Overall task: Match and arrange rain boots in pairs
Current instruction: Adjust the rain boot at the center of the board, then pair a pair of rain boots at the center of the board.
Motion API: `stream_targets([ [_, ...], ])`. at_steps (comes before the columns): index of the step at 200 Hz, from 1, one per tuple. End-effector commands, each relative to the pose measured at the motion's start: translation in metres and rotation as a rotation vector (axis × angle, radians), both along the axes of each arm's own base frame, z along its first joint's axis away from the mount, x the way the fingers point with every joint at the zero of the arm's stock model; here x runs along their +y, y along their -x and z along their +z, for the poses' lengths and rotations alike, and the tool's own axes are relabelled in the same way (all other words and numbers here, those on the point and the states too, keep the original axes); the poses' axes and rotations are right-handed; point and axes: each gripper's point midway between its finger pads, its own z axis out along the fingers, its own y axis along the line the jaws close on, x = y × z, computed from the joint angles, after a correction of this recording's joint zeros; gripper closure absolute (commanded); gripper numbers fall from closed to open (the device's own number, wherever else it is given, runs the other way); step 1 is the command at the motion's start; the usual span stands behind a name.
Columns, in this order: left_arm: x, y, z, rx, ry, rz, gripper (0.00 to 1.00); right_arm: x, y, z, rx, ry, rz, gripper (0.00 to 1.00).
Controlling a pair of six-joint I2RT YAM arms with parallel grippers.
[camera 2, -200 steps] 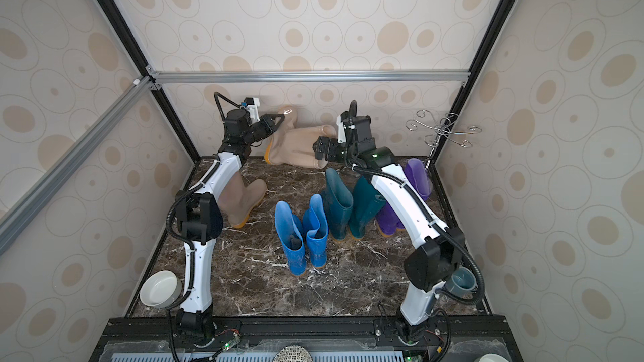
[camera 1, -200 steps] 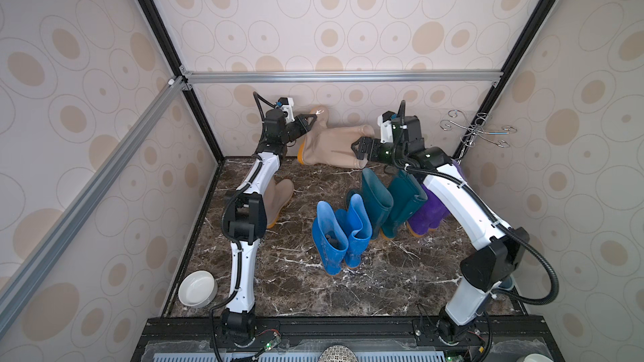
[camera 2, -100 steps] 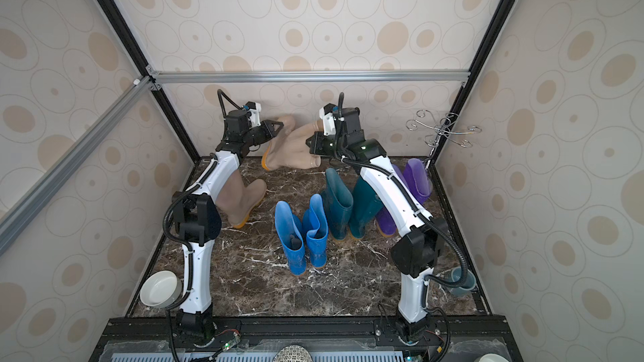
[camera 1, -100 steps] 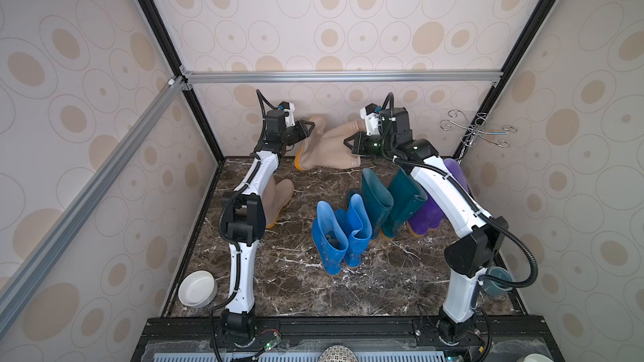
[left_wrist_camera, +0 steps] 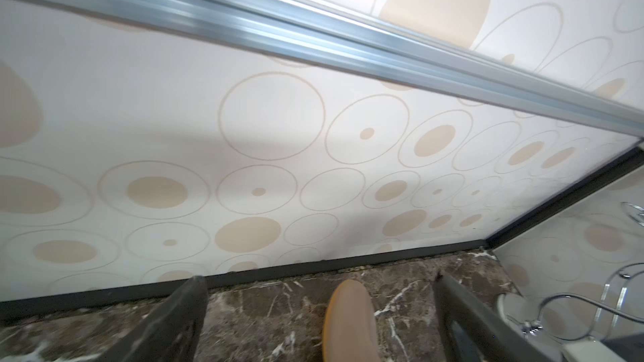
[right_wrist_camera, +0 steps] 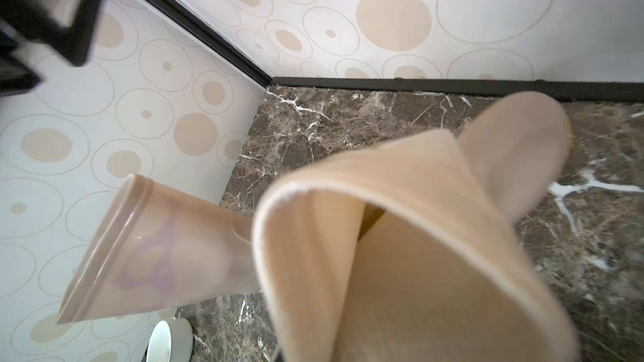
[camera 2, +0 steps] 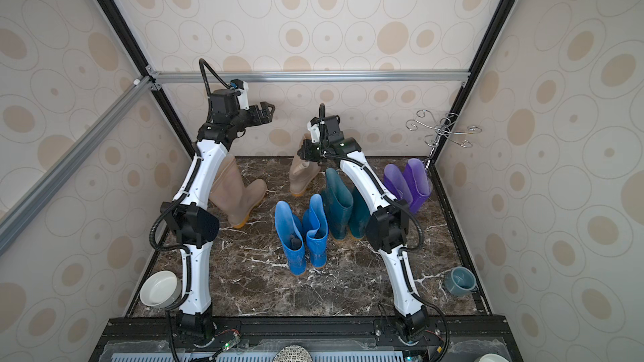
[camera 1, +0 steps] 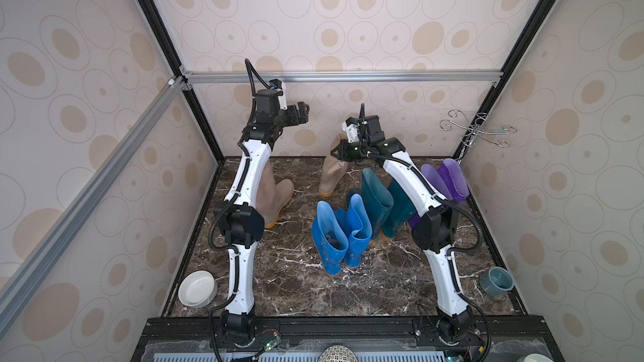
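Observation:
My right gripper [camera 1: 339, 153] is shut on the top rim of a beige rain boot [camera 1: 331, 175] that hangs upright at the back middle, sole close to the marble floor. The right wrist view shows its folded shaft [right_wrist_camera: 383, 238] close up; my fingers are hidden there. My left gripper [camera 1: 301, 113] is open and empty, raised near the back wall, and the boot's toe [left_wrist_camera: 350, 322] shows below its fingers [left_wrist_camera: 181, 322]. The other beige boot [camera 1: 278, 196] stands behind my left arm. Blue [camera 1: 334, 238], teal [camera 1: 378, 200] and purple [camera 1: 446, 179] pairs stand together.
A white bowl [camera 1: 197, 287] sits at the front left and a blue-grey cup [camera 1: 495, 280] at the front right. A metal hook rack [camera 1: 477, 130] stands in the back right corner. An aluminium rail [camera 1: 341, 76] crosses the back wall.
My left gripper opened, let go of the beige boot and rose. My right gripper shut on the boot's rim, and the boot swung from lying sideways to hanging upright.

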Motion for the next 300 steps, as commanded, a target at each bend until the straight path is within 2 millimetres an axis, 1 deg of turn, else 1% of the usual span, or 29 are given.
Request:
stream_targets([
  [1,0.034,0.021,-0.018,0.091,-0.262,0.105,0.0,0.015,-0.002,0.042,-0.095,-0.089,0.044,1.0],
  [13,0.047,0.031,-0.026,0.136,-0.35,0.132,0.0,0.017,0.0,0.035,-0.085,-0.074,0.049,1.0],
  [33,0.067,0.049,-0.044,0.222,-0.474,0.173,0.0,0.016,0.004,0.026,-0.069,-0.048,0.053,1.0],
  [55,0.081,0.07,-0.057,0.283,-0.543,0.195,0.0,0.016,0.008,0.021,-0.055,-0.024,0.057,1.0],
  [72,0.086,0.085,-0.061,0.296,-0.552,0.195,0.0,0.019,0.013,0.022,-0.05,-0.021,0.063,1.0],
  [92,0.093,0.104,-0.059,0.305,-0.551,0.198,0.0,0.025,0.018,0.022,-0.041,-0.02,0.069,1.0],
  [108,0.1,0.115,-0.057,0.31,-0.56,0.215,0.0,0.03,0.022,0.022,-0.037,-0.025,0.079,1.0],
  [134,0.117,0.127,-0.062,0.344,-0.587,0.251,0.0,0.037,0.026,0.018,-0.013,-0.029,0.086,1.0],
  [156,0.121,0.134,-0.069,0.364,-0.571,0.245,0.0,0.046,0.032,0.018,-0.007,-0.034,0.101,1.0],
  [173,0.128,0.139,-0.087,0.417,-0.561,0.242,0.0,0.048,0.034,0.018,0.002,-0.04,0.103,1.0],
  [198,0.128,0.144,-0.125,0.497,-0.511,0.193,0.0,0.049,0.036,0.018,0.006,-0.035,0.1,1.0],
  [203,0.127,0.144,-0.133,0.51,-0.496,0.182,0.01,0.048,0.035,0.017,0.008,-0.029,0.093,0.97],
  [209,0.124,0.143,-0.14,0.518,-0.478,0.167,0.04,0.047,0.035,0.015,0.011,-0.021,0.087,0.91],
  [215,0.123,0.142,-0.145,0.522,-0.463,0.157,0.14,0.045,0.035,0.014,0.013,-0.013,0.081,0.86],
  [216,0.123,0.142,-0.145,0.522,-0.46,0.156,0.15,0.045,0.035,0.013,0.014,-0.011,0.08,0.83],
  [218,0.122,0.142,-0.147,0.525,-0.455,0.153,0.2,0.044,0.035,0.013,0.015,-0.01,0.08,0.81],
  [224,0.12,0.139,-0.149,0.521,-0.438,0.15,0.4,0.045,0.036,0.014,0.019,-0.017,0.088,0.71],
  [225,0.12,0.139,-0.149,0.52,-0.436,0.15,0.42,0.045,0.036,0.013,0.02,-0.019,0.089,0.68],
  [228,0.118,0.138,-0.149,0.514,-0.429,0.15,0.51,0.045,0.036,0.014,0.024,-0.026,0.094,0.64],
  [232,0.117,0.136,-0.15,0.506,-0.415,0.151,0.6,0.045,0.036,0.014,0.029,-0.031,0.096,0.58],
  [238,0.114,0.133,-0.15,0.491,-0.391,0.144,0.69,0.043,0.036,0.016,0.032,-0.036,0.097,0.52],
  [242,0.111,0.131,-0.15,0.482,-0.375,0.136,0.71,0.042,0.037,0.019,0.029,-0.037,0.097,0.49],
  [252,0.107,0.127,-0.15,0.473,-0.342,0.127,0.73,0.034,0.035,0.021,0.024,-0.023,0.083,0.44],
  [260,0.102,0.124,-0.151,0.474,-0.314,0.112,0.77,0.026,0.034,0.025,0.017,-0.006,0.065,0.4],
  [275,0.088,0.118,-0.148,0.452,-0.235,0.075,0.93,0.014,0.033,0.03,0.01,0.009,0.046,0.35],
  [284,0.079,0.113,-0.142,0.419,-0.175,0.055,1.0,0.006,0.032,0.033,0.011,0.012,0.032,0.32],
  [288,0.076,0.111,-0.14,0.409,-0.147,0.045,1.0,0.004,0.032,0.036,0.009,0.015,0.028,0.28],
  [300,0.066,0.105,-0.131,0.368,-0.074,0.029,1.0,-0.001,0.035,0.041,-0.002,0.026,0.026,0.24],
])
